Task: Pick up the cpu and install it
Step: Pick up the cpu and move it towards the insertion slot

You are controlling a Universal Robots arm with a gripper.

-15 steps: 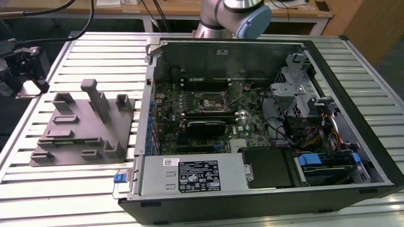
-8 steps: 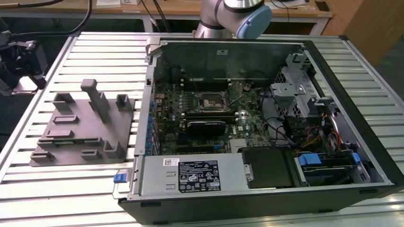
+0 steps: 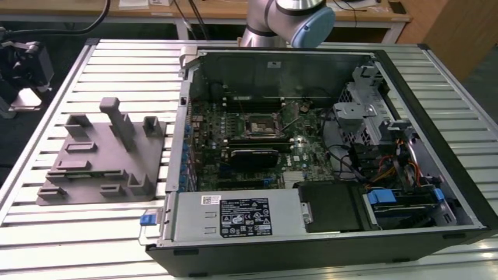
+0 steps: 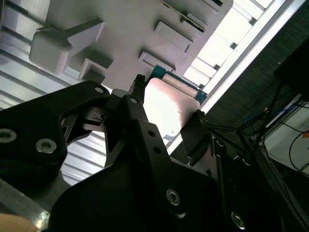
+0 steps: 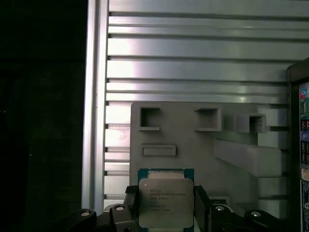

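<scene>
In both wrist views the cpu (image 5: 166, 203) (image 4: 170, 107), a small square chip with a pale silvery top on a green board, sits between my black fingers. My gripper (image 5: 166, 209) (image 4: 166, 126) is shut on it, one finger (image 5: 131, 205) against each side. Behind the chip lies the grey moulded fixture (image 5: 193, 145) (image 4: 120, 29). In the exterior view the fixture (image 3: 97, 157) lies on the slatted table at the exterior view's left, beside the open computer case. The black socket frame (image 3: 258, 123) sits in the middle of the green motherboard. A joint of my arm (image 3: 292, 17) shows behind the case.
The slatted aluminium table (image 5: 193, 58) (image 3: 62, 233) carries the open computer case (image 3: 435, 151). Inside it are a power supply (image 3: 233, 217), a drive cage (image 3: 360, 111) and loose cables (image 3: 389, 169). The case edge (image 5: 301, 145) shows in the first wrist view. A dark device (image 3: 23, 64) stands off the table.
</scene>
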